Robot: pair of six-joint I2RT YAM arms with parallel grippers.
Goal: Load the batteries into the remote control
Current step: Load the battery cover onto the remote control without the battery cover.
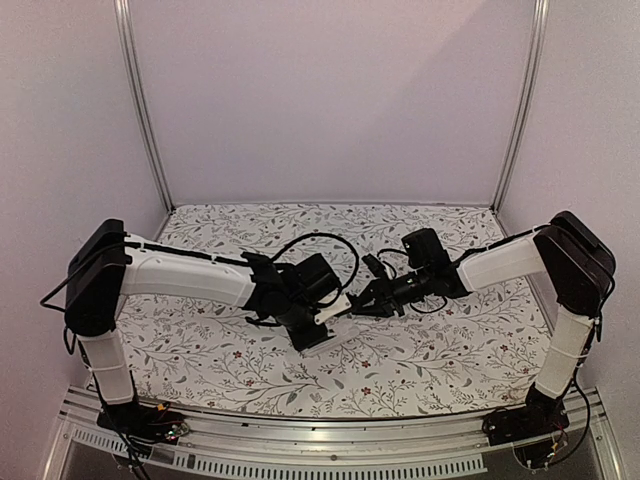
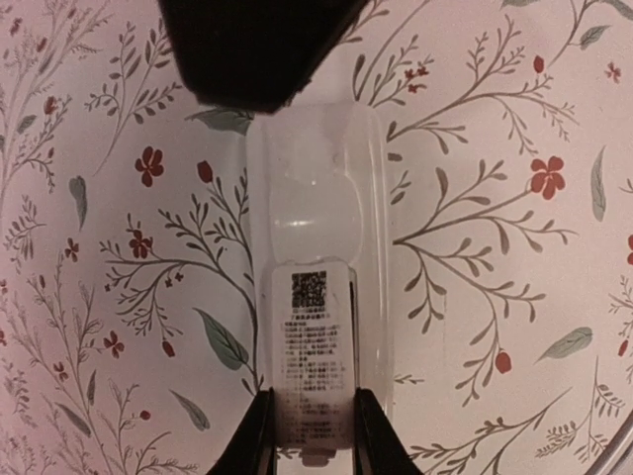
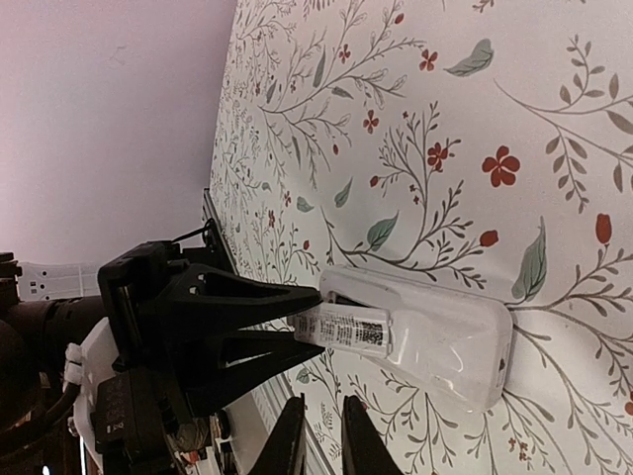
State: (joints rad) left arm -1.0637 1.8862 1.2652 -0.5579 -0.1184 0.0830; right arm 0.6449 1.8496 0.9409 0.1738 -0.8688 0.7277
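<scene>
The white remote control [image 2: 316, 198] lies back up on the floral table; it also shows in the right wrist view [image 3: 445, 336]. My left gripper [image 2: 313, 396] is shut on the small flat white cover piece [image 2: 312, 336], which bears a printed label. In the right wrist view the cover piece [image 3: 346, 330] is tilted up off the remote, and a sliver of the dark recess [image 3: 339, 296] shows under it. My right gripper [image 3: 323, 404] hovers just beside the remote, its fingers nearly together with nothing seen between them. The batteries are out of view.
In the top view both arms meet at mid-table, the left gripper [image 1: 322, 318] and the right gripper [image 1: 372, 300] close together. The floral table [image 1: 450, 350] is walled by pale panels, with a metal rail [image 1: 330, 440] at the near edge.
</scene>
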